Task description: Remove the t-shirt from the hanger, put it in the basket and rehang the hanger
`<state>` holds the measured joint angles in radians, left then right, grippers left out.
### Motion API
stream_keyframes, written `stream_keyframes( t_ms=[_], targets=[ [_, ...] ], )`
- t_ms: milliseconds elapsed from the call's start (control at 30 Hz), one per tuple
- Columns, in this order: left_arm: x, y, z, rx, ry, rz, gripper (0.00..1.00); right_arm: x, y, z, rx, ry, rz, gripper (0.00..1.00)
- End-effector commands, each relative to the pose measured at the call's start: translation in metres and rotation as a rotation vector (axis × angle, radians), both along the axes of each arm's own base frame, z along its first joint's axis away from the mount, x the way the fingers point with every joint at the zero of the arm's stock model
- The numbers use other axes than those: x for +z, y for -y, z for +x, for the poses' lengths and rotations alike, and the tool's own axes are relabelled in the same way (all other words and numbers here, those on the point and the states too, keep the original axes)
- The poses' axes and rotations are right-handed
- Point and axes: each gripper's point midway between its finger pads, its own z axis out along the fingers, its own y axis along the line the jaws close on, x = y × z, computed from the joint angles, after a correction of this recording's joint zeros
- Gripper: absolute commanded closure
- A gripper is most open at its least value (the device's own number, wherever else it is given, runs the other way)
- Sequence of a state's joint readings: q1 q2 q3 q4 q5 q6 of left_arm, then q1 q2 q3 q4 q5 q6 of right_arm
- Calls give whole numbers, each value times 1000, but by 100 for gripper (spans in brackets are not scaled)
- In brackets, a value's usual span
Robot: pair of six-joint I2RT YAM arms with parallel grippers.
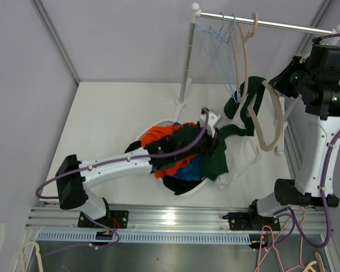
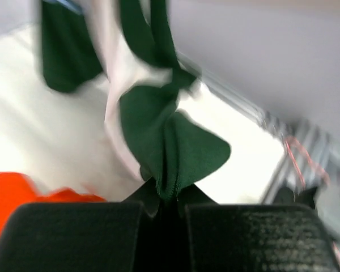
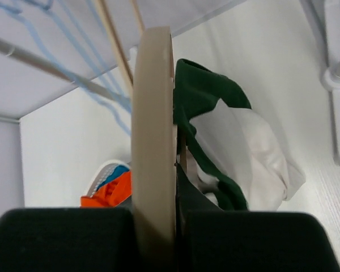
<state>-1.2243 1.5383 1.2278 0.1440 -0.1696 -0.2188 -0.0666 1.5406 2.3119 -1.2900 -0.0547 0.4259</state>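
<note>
The green and white t-shirt [image 1: 238, 148] hangs half off a beige hanger [image 1: 273, 122], with its green collar strap still looped over the hanger's arm and its body draped on the table. My left gripper [image 1: 214, 120] is shut on a fold of the shirt's green fabric [image 2: 169, 153]; its tip shows in the left wrist view [image 2: 167, 195]. My right gripper [image 1: 273, 85] is shut on the hanger's arm [image 3: 153, 141], holding it up near the rail. The shirt also shows in the right wrist view [image 3: 243, 147], beside and below the hanger.
A round basket [image 1: 153, 126] heaped with orange, blue and black clothes sits under my left forearm. A white rack pole [image 1: 187, 62] carries a metal rail [image 1: 283, 25] with blue wire hangers [image 1: 215, 51] and another beige hanger. An aluminium frame [image 1: 158, 218] runs along the near edge.
</note>
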Motion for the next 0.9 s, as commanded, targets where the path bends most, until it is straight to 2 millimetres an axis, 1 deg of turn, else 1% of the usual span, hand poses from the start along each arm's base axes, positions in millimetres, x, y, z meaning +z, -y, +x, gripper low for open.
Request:
stream_keyframes(
  t_ms=[0, 33, 67, 100, 133, 167, 200, 300, 333, 400, 467, 500, 533, 633, 667, 700, 733, 767, 800, 833, 867],
  targets=[
    [63, -22, 31, 107, -112, -74, 100, 52, -13, -38, 47, 174, 5, 100],
    [108, -27, 39, 125, -75, -137, 100, 59, -17, -44, 65, 193, 15, 100],
    [115, -34, 49, 152, -68, -126, 99, 63, -23, -51, 91, 204, 31, 100],
    [108, -44, 65, 191, -82, -79, 100, 68, -29, -55, 122, 219, 52, 100],
    [135, -49, 72, 201, -65, -116, 99, 71, -40, -60, 168, 225, 93, 100],
    [161, -56, 77, 205, -49, -153, 99, 77, -43, -68, 179, 250, 102, 100],
    [164, -61, 86, 213, -54, -148, 99, 80, -45, -71, 181, 260, 110, 100],
    [203, -79, 89, 241, -19, -187, 99, 89, -45, -86, 169, 282, 125, 100],
    [201, -80, 93, 262, -20, -175, 100, 90, -48, -91, 179, 281, 136, 100],
    [198, -82, 93, 269, -25, -153, 99, 90, -53, -102, 194, 272, 158, 100],
    [194, -83, 93, 269, -33, -147, 99, 88, -53, -110, 194, 269, 154, 100],
    [184, -82, 94, 274, -44, -130, 99, 86, -51, -112, 186, 267, 145, 100],
    [185, -85, 93, 277, -43, -136, 99, 91, -50, -124, 180, 298, 137, 100],
    [173, -85, 88, 261, -62, -129, 99, 99, -46, -139, 158, 346, 115, 100],
    [180, -89, 80, 240, -65, -153, 99, 98, -44, -139, 151, 349, 104, 100],
    [189, -91, 74, 221, -60, -183, 99, 95, -35, -134, 110, 342, 79, 100],
    [179, -92, 69, 203, -76, -174, 100, 92, -29, -132, 88, 338, 49, 100],
    [200, -104, 54, 171, -59, -230, 99, 92, -23, -126, 63, 348, 29, 100],
    [210, -108, 46, 157, -43, -261, 99, 90, -18, -120, 41, 347, 7, 100],
    [214, -115, 41, 157, -32, -269, 99, 77, -8, -111, 0, 317, -25, 100],
    [224, -121, 35, 154, -17, -288, 99, 79, -3, -103, -19, 334, -42, 100]
  ],
)
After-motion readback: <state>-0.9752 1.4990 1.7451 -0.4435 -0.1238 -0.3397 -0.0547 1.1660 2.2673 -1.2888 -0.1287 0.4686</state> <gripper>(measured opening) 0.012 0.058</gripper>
